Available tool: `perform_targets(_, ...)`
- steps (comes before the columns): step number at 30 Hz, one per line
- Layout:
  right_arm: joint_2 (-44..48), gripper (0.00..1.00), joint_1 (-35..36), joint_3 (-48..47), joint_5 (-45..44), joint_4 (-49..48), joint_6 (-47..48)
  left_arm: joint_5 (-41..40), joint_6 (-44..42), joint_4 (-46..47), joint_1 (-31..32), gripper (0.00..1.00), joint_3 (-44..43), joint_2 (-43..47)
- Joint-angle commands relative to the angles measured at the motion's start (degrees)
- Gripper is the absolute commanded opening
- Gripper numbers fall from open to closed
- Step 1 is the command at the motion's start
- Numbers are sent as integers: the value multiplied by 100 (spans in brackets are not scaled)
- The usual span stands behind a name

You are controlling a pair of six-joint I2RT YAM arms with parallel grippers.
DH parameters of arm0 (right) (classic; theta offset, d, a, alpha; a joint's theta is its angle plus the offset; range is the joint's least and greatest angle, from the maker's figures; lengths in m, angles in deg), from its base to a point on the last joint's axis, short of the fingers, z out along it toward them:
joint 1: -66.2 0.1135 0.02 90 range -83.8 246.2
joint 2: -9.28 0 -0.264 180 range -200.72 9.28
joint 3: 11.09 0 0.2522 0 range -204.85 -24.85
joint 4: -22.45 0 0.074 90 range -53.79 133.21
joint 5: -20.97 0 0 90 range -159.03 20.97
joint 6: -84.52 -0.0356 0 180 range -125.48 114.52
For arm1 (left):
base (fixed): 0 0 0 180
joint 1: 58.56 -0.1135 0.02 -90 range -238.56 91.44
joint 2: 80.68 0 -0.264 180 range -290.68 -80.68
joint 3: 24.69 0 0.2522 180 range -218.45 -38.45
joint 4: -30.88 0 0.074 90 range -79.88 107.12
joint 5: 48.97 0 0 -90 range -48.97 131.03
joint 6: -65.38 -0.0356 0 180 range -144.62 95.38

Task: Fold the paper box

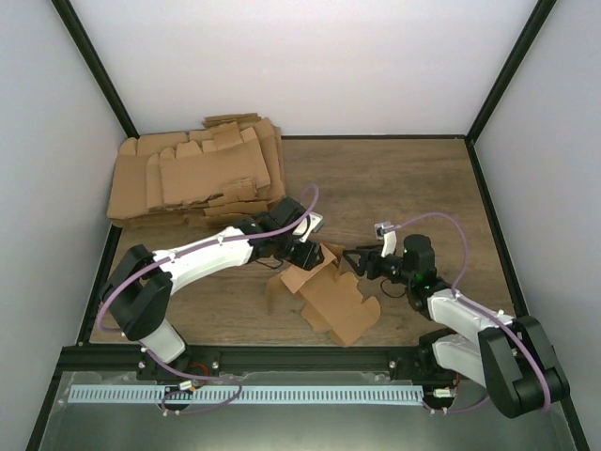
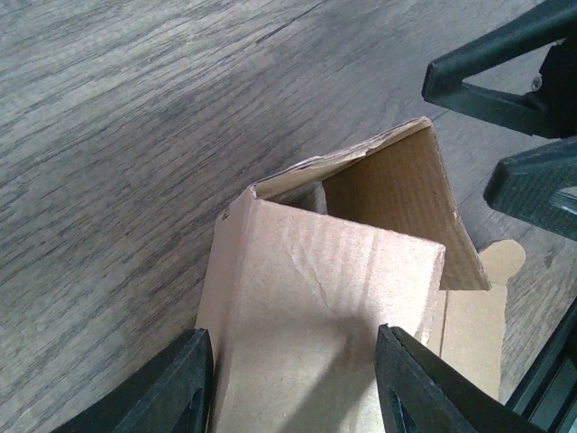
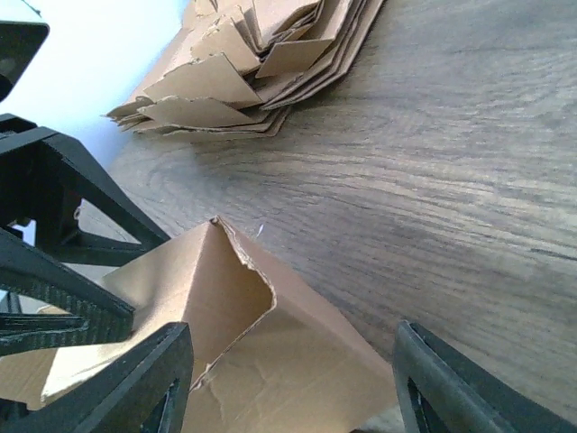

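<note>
Nearest the lens in the left wrist view are the black fingers of the left gripper (image 2: 293, 336). They are spread wide, one to each side of a panel of the plain brown cardboard paper box (image 2: 325, 271). Whether either pad presses the card cannot be told; no clamping shows.

Position of the box: on the grey-brown wood-grain table (image 1: 394, 188), between the two grippers and a little nearer the arm bases. It is part-formed. One wall stands up in a peak and a rounded tab lies flat beside it.

Key relation: in the top view the box's long axis runs diagonally, from far-left to near-right. The raised wall is at the far end, directly between the two sets of jaws. The left gripper stands over that end. The right gripper (image 3: 293, 329) faces it from the opposite side, with its fingers also wide apart, the torn-edged peak lying in the gap and nothing held. Both grippers are close; the left is judged the nearer. The next fold probably depends on the right jaws closing in on that peak while the left steadies the panel.

An untidy stack of flat brown cardboard blanks (image 1: 197, 178) sits well apart at the far-left corner.

Markings: no brand, label or writing is legible on the cardboard or the arms.
</note>
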Motion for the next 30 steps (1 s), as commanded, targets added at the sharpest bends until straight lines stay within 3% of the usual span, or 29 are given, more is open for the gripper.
perform_targets(1,-242,63,56,-131,-166,-502,467,154,-34,73,-19,52,-172,-30)
perform_targets(13,-733,57,273,66,791,-1056,597,161,-60,71,-35,52,-182,-75)
perform_targets(19,-630,60,449,276,1098,-1460,619,286,-78,97,-93,52,-150,-90)
perform_targets(26,-747,61,736,292,1083,-1640,818,443,-150,98,-254,50,-146,-48)
perform_targets(30,-459,63,749,393,621,-1714,722,534,-193,63,-292,49,-176,-99)
